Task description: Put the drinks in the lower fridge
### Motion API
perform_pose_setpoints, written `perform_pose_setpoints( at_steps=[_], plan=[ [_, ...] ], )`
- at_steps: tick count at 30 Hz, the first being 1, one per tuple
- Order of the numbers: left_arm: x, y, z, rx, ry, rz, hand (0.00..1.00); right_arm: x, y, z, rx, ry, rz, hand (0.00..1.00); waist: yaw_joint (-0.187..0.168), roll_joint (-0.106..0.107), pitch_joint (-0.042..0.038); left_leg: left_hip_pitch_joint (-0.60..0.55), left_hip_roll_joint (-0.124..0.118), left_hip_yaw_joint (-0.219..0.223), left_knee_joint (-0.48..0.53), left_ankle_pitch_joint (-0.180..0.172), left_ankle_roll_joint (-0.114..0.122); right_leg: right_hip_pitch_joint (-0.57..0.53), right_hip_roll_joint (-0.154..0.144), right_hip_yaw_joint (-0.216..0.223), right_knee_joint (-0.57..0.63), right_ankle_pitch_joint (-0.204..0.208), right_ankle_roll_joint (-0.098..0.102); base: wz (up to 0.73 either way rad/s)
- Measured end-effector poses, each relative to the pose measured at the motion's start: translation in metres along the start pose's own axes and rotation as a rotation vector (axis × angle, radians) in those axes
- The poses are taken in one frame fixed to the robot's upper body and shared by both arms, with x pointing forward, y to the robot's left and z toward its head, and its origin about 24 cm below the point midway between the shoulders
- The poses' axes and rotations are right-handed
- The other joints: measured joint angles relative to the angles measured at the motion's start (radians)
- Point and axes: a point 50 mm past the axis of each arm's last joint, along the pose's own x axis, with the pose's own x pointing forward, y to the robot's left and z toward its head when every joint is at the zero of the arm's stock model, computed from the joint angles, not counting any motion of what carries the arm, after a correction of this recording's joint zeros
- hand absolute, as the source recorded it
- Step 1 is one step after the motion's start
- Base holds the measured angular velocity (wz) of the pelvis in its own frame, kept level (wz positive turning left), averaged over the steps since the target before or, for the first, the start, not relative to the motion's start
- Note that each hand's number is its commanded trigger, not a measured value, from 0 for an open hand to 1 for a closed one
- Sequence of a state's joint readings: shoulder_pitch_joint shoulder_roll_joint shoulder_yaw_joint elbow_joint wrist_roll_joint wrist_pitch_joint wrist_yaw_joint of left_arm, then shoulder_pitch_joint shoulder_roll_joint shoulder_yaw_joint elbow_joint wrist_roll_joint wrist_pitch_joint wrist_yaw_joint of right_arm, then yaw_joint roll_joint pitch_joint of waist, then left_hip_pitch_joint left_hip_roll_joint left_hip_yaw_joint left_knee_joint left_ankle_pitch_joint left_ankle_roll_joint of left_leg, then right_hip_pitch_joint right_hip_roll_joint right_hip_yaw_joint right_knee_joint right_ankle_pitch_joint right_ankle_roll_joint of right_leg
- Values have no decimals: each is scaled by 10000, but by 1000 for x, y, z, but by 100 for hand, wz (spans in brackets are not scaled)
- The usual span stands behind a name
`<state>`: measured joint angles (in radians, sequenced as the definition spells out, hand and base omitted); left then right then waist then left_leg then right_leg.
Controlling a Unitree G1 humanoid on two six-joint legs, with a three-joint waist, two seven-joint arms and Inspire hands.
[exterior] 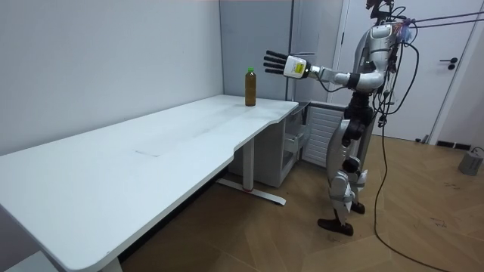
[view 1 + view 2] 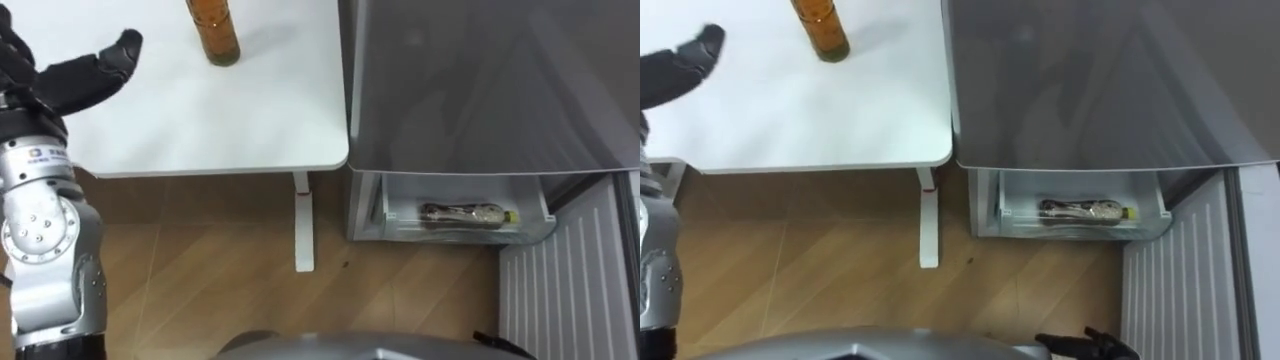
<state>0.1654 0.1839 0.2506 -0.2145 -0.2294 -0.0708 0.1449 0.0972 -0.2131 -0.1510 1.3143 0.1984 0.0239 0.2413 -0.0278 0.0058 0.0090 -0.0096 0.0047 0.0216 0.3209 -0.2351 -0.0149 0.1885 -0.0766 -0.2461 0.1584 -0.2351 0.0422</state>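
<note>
An amber drink bottle (image 2: 214, 32) stands upright on the white table (image 2: 200, 120); the room view shows its green cap (image 1: 250, 69). My left hand (image 2: 80, 75) is raised over the table to the left of the bottle, apart from it, open with straight fingers and nothing in it. The room view shows the same hand (image 1: 278, 64) stretched out level with the bottle. A second bottle (image 2: 465, 213) lies on its side in the clear lower drawer (image 2: 400, 228) of the fridge (image 2: 490, 80). A dark edge of my right hand (image 2: 1085, 347) shows at the bottom.
The lower fridge door (image 2: 570, 285) stands open at the right, its ribbed white inside facing sideways. A white table leg (image 2: 303, 225) stands on the wood floor between table and fridge. I stand at the table's end beside the fridge.
</note>
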Motion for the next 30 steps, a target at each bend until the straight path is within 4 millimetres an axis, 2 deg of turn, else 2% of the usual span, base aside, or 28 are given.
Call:
perform_pose_setpoints(
  at_steps=[8,13,17,18,24,30],
  plan=[
    [0,-4,-5,0,491,-876,0,0,-2,1,-19,-44,-44,0,-12,95,-31,-125,30,58,18,-1,0,-202,-1,33,121,0,0,-1],
    [-2,-9,-15,-100,1071,-1316,0,-1,-3,1,-101,69,-153,0,-66,176,-41,-124,66,232,-1,0,2,-311,0,273,166,1,-1,-11],
    [-2,-10,-18,-162,1320,-1479,0,0,-1,5,-108,32,-114,0,-186,178,-20,-66,103,333,-16,-2,4,-340,15,463,229,1,-1,-8],
    [-2,-11,-20,-278,1413,-1474,0,0,-1,5,-109,39,-123,0,-255,155,7,-43,109,341,-88,-2,4,-347,17,490,270,1,-1,-7],
    [1,-18,-23,-585,1665,-1666,0,0,-1,7,-83,187,-280,0,-347,131,24,28,123,457,-158,0,5,-370,18,557,260,1,-1,-6],
    [5,-25,-26,-841,1881,-1790,0,1,-1,8,-105,135,-376,0,-399,155,-3,39,140,581,-146,9,6,-453,19,673,265,0,-1,-5]
  ],
)
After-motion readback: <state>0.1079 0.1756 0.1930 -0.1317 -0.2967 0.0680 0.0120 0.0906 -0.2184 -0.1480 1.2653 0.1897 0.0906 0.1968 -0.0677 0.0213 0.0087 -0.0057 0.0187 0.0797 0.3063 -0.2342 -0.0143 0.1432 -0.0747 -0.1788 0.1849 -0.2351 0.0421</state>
